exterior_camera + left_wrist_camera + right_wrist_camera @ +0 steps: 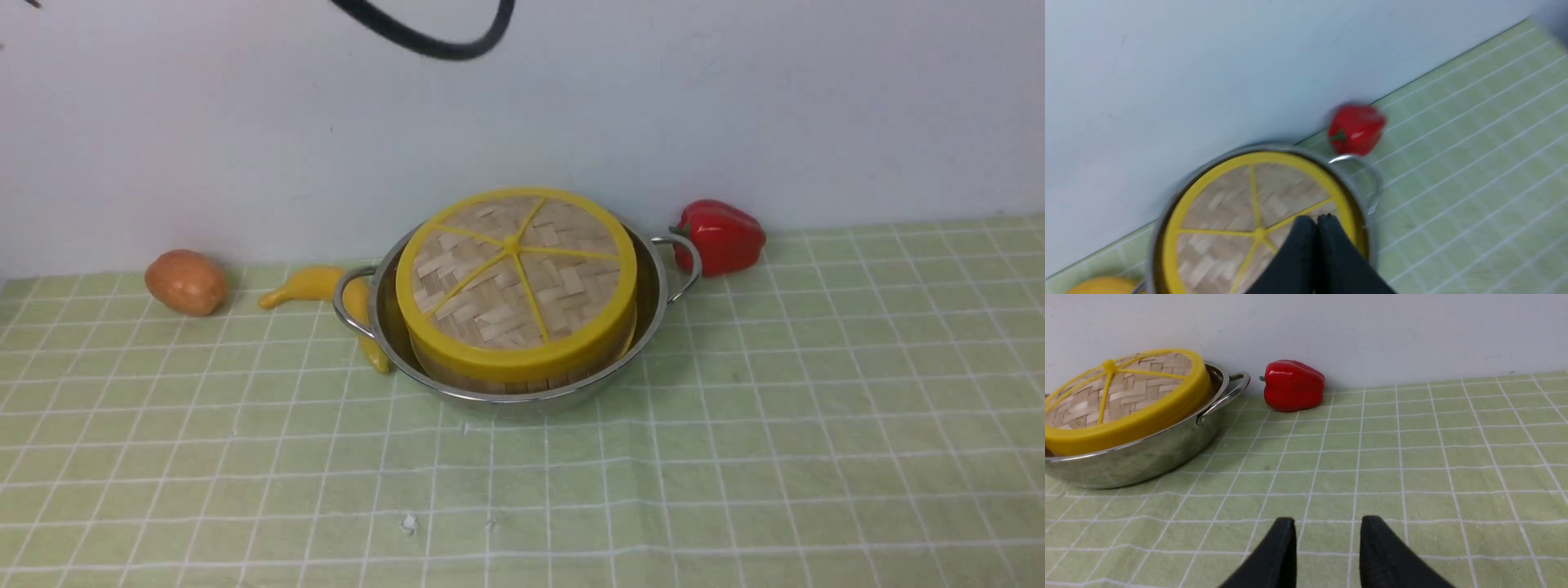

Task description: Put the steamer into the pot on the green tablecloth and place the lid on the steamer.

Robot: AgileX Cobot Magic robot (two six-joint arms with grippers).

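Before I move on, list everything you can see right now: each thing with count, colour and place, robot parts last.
pot: one, shiny steel, on the cloth near the wall, centre.
steamer: one, bamboo, inside the pot, mostly hidden under the lid.
lid: one, woven bamboo with yellow rim and spokes, on top of the steamer.
green tablecloth: one, light green with white grid, covers the table.
red pepper: one, red, beside the pot's right handle, by the wall.
banana: one, yellow, left of the pot, partly behind its handle.
round fruit: one, orange-brown, far left.
cable: one, black, hanging at top.
left gripper: black, shut, above the lid.
right gripper: black, open, empty, over bare cloth.
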